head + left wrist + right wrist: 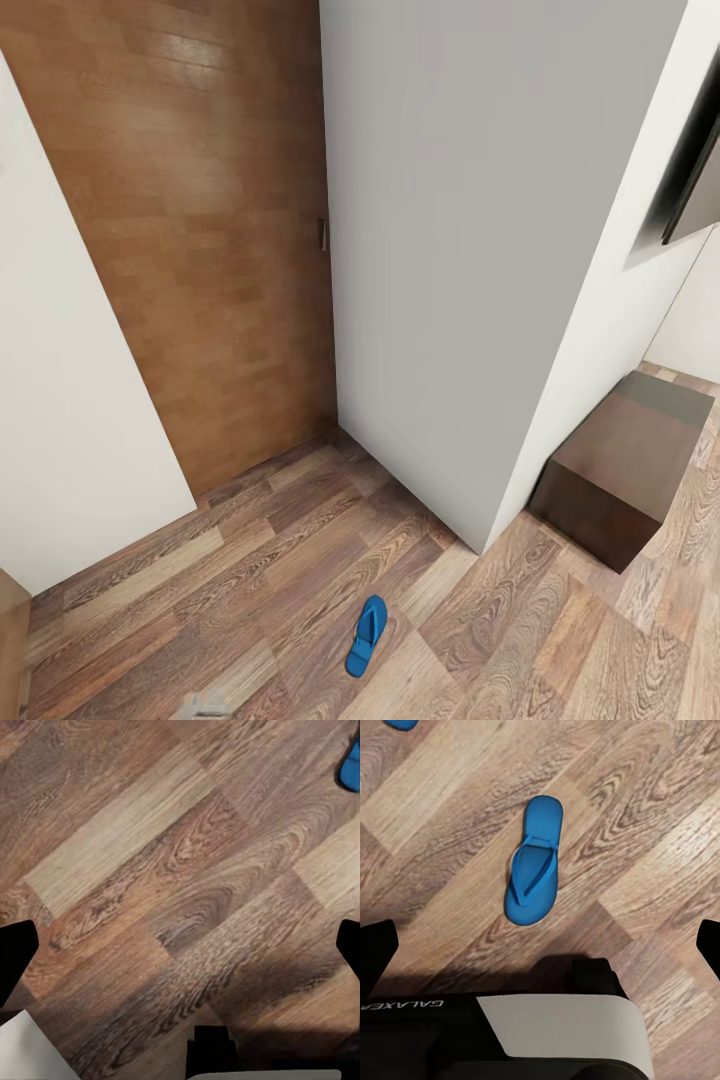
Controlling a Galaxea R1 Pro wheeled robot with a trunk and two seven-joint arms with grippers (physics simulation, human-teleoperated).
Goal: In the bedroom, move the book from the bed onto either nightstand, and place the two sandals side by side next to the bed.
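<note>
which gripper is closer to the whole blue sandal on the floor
Right, most likely. The right gripper points at the sandal, which lies ahead between its open fingers. The left gripper faces plank floor, with a blue sliver at its view's edge.

Second sandal (401, 723): cropped at the right wrist view's edge, heel or toe indeterminate. Blue fragment (349, 766): cropped in the left wrist view, identity uncertain. Wall panel (697, 170): dark, cropped, blurred.

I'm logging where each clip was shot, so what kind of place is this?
Probably a room in a home, near a doorway: wood-plank floor, white walls, a brown door, a low dark-wood cabinet, and a blue sandal lying on the floor.
</note>
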